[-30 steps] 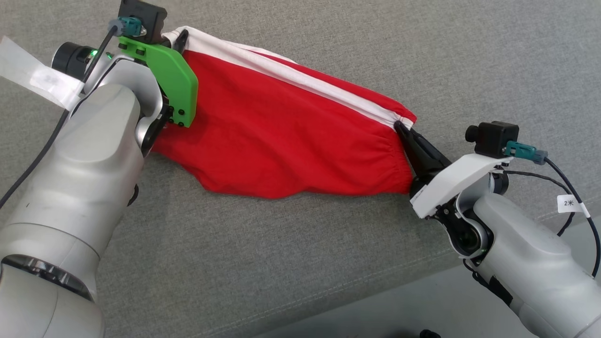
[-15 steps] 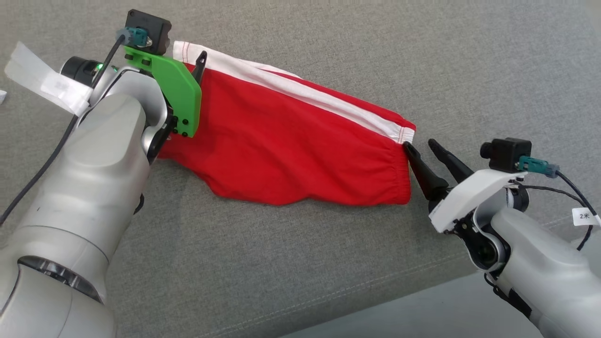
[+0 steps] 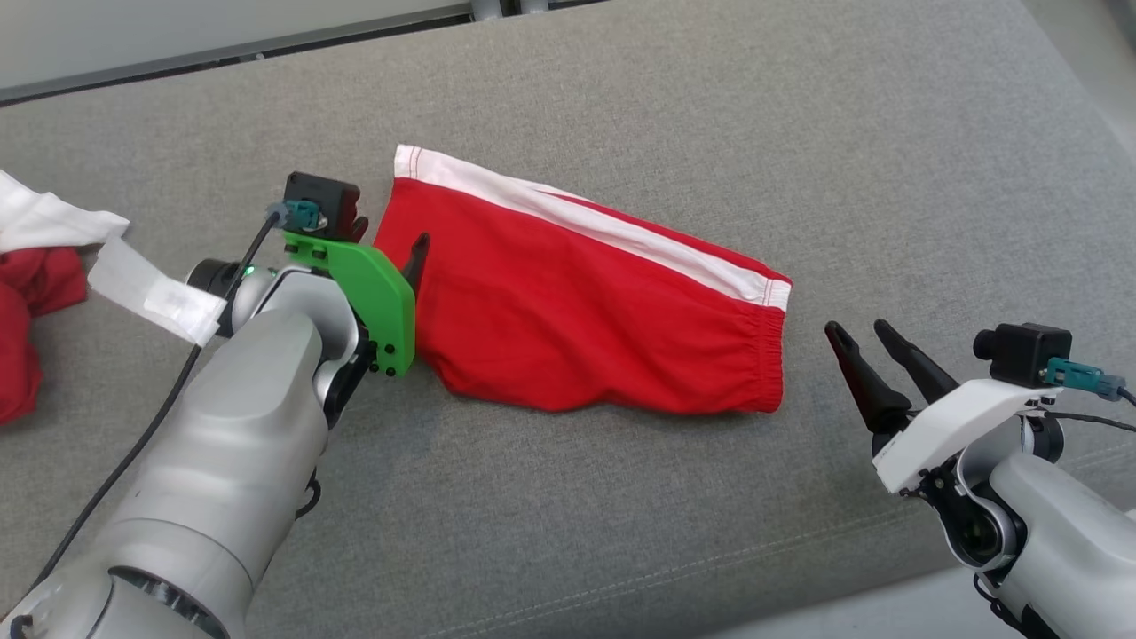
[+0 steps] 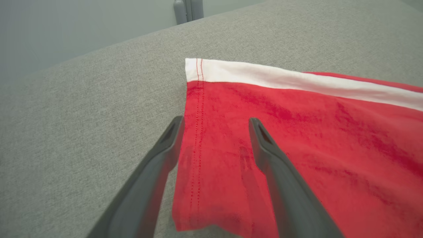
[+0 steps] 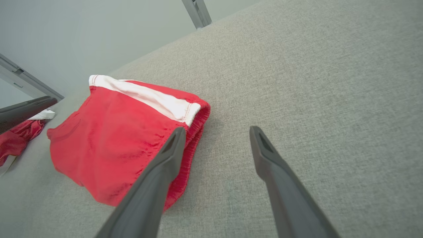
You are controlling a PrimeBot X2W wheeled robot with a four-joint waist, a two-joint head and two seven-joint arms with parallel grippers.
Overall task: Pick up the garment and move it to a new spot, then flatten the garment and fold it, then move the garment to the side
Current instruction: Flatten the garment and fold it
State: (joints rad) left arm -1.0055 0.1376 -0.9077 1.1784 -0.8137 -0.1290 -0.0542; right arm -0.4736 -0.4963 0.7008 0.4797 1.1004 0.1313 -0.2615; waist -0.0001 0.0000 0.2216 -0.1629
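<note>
Released garment [image 3: 586,311] lies flat; green mount [image 3: 377,297] half hides left gripper [image 3: 390,232].

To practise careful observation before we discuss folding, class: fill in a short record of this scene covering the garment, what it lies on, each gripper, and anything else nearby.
garment: red with a white stripe, lying fairly flat, gathered waistband toward the robot's right
surface: grey fabric
left gripper: open, holding nothing, fingers over the garment's stitched hem
right gripper: open, holding nothing, apart from the waistband end
nearby: crumpled red and white cloth at the far left
</note>
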